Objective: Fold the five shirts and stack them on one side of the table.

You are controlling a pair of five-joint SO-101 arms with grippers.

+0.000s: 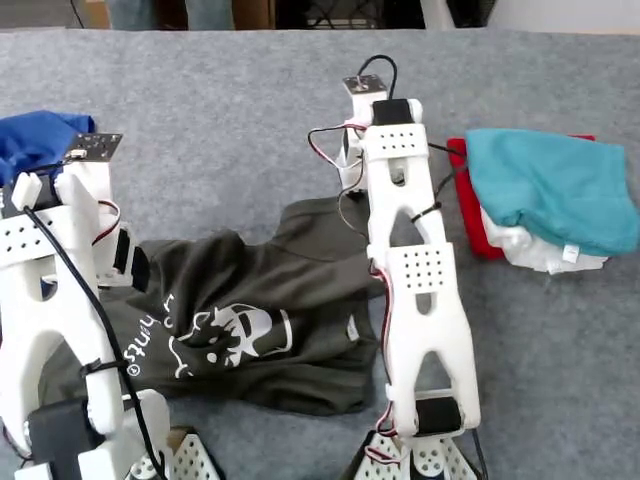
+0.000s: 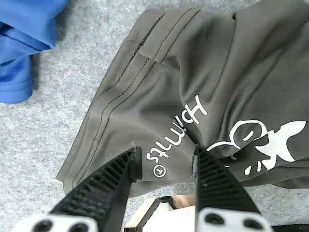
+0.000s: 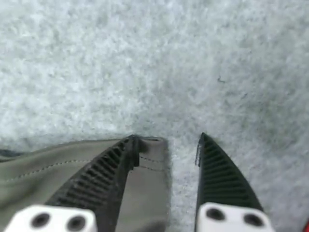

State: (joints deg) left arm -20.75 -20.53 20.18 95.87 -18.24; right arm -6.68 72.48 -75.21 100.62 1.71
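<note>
A dark olive shirt [image 1: 270, 310] with a white print lies spread and rumpled in the middle of the grey table [image 1: 230, 110]. My left gripper [image 2: 166, 162] hovers open over the shirt's printed lettering, close to one edge of the cloth [image 2: 159, 87]. My right gripper [image 3: 166, 150] is open at the shirt's far edge, with one finger over a stitched corner [image 3: 72, 166] and the other over bare carpet. A blue shirt [image 1: 35, 140] lies bunched at the far left. At the right sits a stack with a teal shirt [image 1: 550, 185] on top, white and red ones under it.
The right arm [image 1: 415, 270] stretches over the olive shirt's right side, and the left arm [image 1: 50, 290] covers its left end. Bare carpet runs along the far side of the table and at the near right.
</note>
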